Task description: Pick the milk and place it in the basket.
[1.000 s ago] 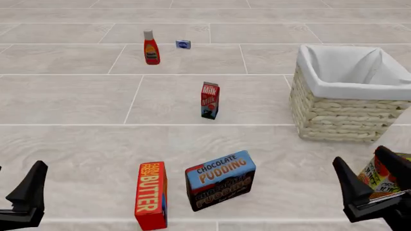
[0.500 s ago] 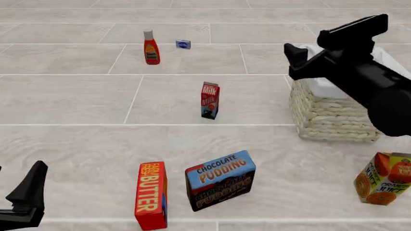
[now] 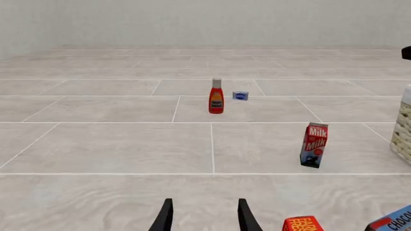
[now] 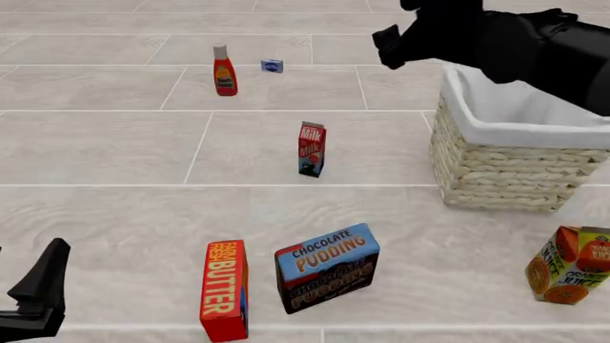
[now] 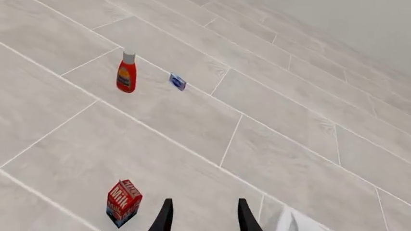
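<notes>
The milk (image 4: pixel 312 148), a small red carton with a dark blue base, stands upright at mid-table. It also shows in the left wrist view as the milk (image 3: pixel 314 145) and in the right wrist view as the milk (image 5: pixel 124 203). The basket (image 4: pixel 496 171), pale wicker with a white liner, stands to its right. My right gripper (image 4: pixel 389 44) hangs high beside the basket's far left corner, well above and beyond the milk. Its fingers (image 5: pixel 165 217) are apart, so the right gripper (image 5: pixel 204 219) is open and holds nothing. My left gripper (image 4: pixel 33 296) sits at the near left, and the left gripper (image 3: pixel 204 219) is open and holds nothing.
A ketchup bottle (image 4: pixel 224 70) and a small blue packet (image 4: pixel 273 66) stand at the far left. A butter box (image 4: pixel 225 289) and a chocolate pudding box (image 4: pixel 327 266) stand near the front. An orange juice carton (image 4: pixel 570 264) stands at the front right, before the basket.
My right arm rose from the near right by the orange juice, up past the basket, and now reaches further left and away. The left gripper and all objects stayed put.
</notes>
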Tool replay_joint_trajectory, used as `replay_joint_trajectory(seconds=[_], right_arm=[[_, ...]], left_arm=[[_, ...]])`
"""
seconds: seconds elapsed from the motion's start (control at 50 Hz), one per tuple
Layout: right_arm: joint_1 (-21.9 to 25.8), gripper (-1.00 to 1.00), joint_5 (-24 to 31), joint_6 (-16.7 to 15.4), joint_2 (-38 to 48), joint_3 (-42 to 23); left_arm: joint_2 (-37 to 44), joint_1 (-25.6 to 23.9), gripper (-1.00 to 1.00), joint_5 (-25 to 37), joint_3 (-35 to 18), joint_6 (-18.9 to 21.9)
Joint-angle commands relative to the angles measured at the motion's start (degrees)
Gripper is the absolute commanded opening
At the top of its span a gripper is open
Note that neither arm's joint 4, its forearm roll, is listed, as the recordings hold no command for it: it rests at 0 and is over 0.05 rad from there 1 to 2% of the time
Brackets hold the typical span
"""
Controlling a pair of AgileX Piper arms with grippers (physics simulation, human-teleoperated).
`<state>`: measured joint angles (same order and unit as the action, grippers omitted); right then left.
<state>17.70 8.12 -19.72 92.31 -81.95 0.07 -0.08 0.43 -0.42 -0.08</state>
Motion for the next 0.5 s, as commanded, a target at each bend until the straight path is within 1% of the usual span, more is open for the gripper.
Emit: replay_joint_trajectory(seconds=[0.02, 0.04, 0.1, 0.12, 0.16, 0.2, 0.22, 0.26, 0.28, 0.3, 0.32, 0.34, 0.38, 0.4, 0.42, 0.5], right_arm=[[3.00, 1.00, 11.15, -1.65, 6.77, -12.70], [3.70, 1.00, 12.04, -1.47, 6.95, -13.30], [4.49, 1.00, 14.91, -2.32, 8.23, -16.03], [5.56, 1.00, 15.95, -0.87, 8.04, -17.01], [6.56, 1.00, 17.18, -0.97, 8.06, -17.98], [7.16, 1.00, 19.88, -1.06, 9.59, -20.33], [7.92, 1.00, 20.85, -2.02, 9.95, -20.57], [9.36, 1.00, 22.19, -1.07, 9.93, -21.10], [9.75, 1.00, 23.63, -1.39, 10.75, -21.98], [9.75, 1.00, 23.67, -1.39, 10.77, -22.03], [10.72, 1.00, 25.32, -1.14, 11.43, -22.91], [10.72, 1.00, 25.36, -1.14, 11.46, -22.97], [10.58, 1.00, 25.84, -1.57, 12.05, -23.83], [11.38, 1.00, 26.66, -1.65, 12.25, -23.99], [11.04, 1.00, 27.23, -2.44, 13.00, -24.60], [12.09, 1.00, 30.21, -3.85, 15.06, -25.85]], left_arm=[[0.02, 0.01, 1.00, 0.23, -0.25, -0.02], [0.02, 0.01, 1.00, 0.23, -0.25, -0.02], [0.02, 0.01, 1.00, 0.23, -0.25, -0.02], [0.02, -0.01, 1.00, 0.23, -0.25, 0.00], [0.02, 0.00, 1.00, 0.23, -0.25, 0.00], [0.02, 0.00, 1.00, 0.22, -0.25, 0.00], [0.02, 0.00, 1.00, 0.24, -0.25, -0.01], [0.02, 0.00, 1.00, 0.23, -0.25, 0.00], [0.02, 0.00, 1.00, 0.22, -0.25, 0.01], [0.02, 0.00, 1.00, 0.22, -0.25, 0.01], [0.02, 0.00, 1.00, 0.24, -0.25, 0.01], [0.02, 0.00, 1.00, 0.24, -0.25, 0.01], [0.02, 0.00, 1.00, 0.23, -0.25, 0.00], [0.02, 0.00, 1.00, 0.23, -0.25, 0.00], [0.02, 0.00, 1.00, 0.22, -0.25, -0.01], [0.02, -0.01, 1.00, 0.23, -0.25, 0.00]])
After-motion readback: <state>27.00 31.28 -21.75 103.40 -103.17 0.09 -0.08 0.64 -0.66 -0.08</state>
